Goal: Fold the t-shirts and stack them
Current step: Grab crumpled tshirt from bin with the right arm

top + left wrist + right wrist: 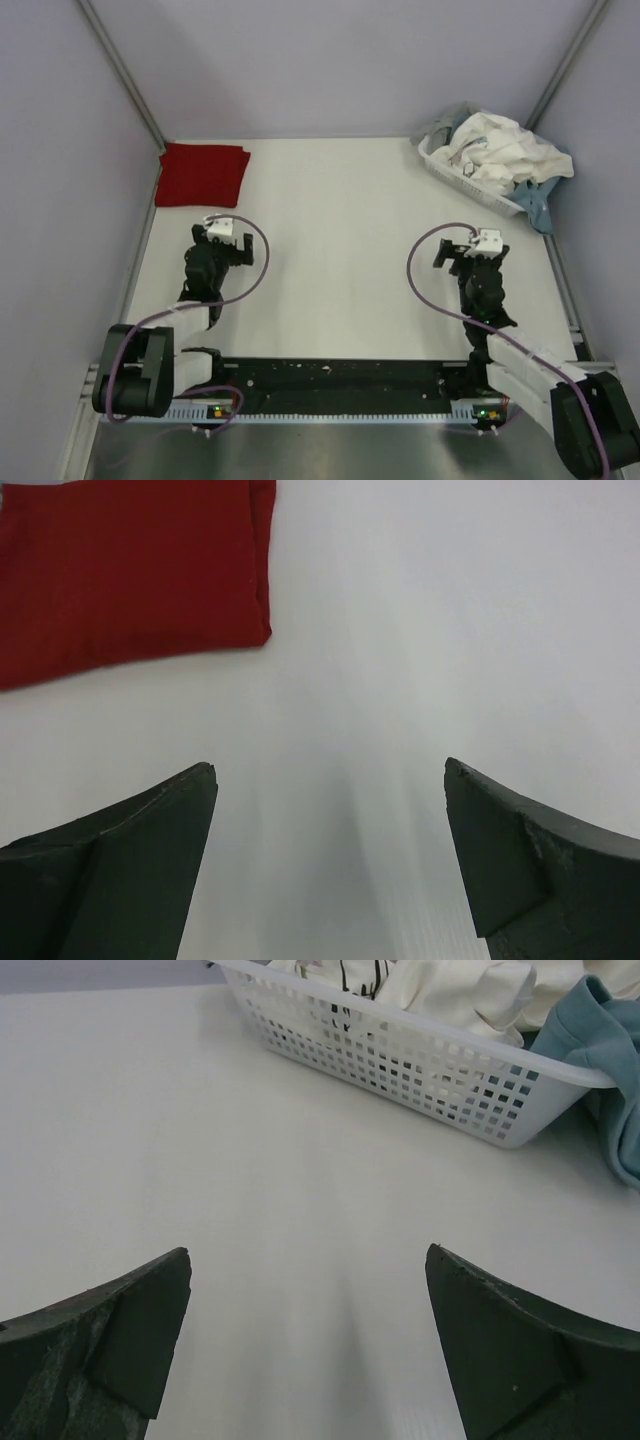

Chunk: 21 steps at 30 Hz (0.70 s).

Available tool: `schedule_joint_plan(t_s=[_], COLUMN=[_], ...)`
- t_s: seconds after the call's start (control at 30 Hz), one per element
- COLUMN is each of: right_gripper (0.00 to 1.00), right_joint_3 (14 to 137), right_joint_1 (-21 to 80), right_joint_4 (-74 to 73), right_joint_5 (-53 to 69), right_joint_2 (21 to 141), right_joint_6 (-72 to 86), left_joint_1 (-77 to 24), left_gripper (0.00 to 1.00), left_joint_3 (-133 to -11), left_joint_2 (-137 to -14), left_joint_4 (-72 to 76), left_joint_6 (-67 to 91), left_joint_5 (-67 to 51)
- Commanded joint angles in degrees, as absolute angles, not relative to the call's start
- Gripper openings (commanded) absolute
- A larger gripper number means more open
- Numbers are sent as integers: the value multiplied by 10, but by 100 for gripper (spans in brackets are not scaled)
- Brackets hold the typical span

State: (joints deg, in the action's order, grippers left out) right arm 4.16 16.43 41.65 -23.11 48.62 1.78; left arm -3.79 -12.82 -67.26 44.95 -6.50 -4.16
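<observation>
Left gripper [330, 768], right gripper [308, 1252] agape; red t-shirt [130, 570] beyond left; white t-shirt [450, 990] in basket [420, 1060] beyond right

a white table [340, 260] fills the middle. a white plastic basket [470, 190] with lots of little square holes sits at its far right corner, turned a bit sideways. a blue cloth [540, 205] hangs over the right end of the basket and down onto the table. a bit of gray cloth [438, 128] pokes out at the back of the basket. a black strip [330, 378] runs along the near edge. pale purple walls [340, 60] stand around the table, with gray metal bars [125, 75] in the corners.
</observation>
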Motion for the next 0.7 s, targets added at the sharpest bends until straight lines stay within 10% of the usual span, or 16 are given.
schedule_joint_plan(t_s=[0.0,0.27,0.67], right_gripper=[98,95,88], right_joint_3=[68,318,763], right_joint_1=[160,149,-94], right_joint_4=[349,52,-118], right_joint_5=[-223,-210,-35], right_joint_2=[461,438,824], right_joint_6=[53,123,190], left_joint_1=[-35,-25,-26], left_gripper=[99,99,99], left_joint_3=[-154,-196,-465], left_joint_2=[-679,-693,-718], left_joint_4=[461,369,3], left_joint_6=[-58,-79,-160], left_joint_5=[-39,-110,-238])
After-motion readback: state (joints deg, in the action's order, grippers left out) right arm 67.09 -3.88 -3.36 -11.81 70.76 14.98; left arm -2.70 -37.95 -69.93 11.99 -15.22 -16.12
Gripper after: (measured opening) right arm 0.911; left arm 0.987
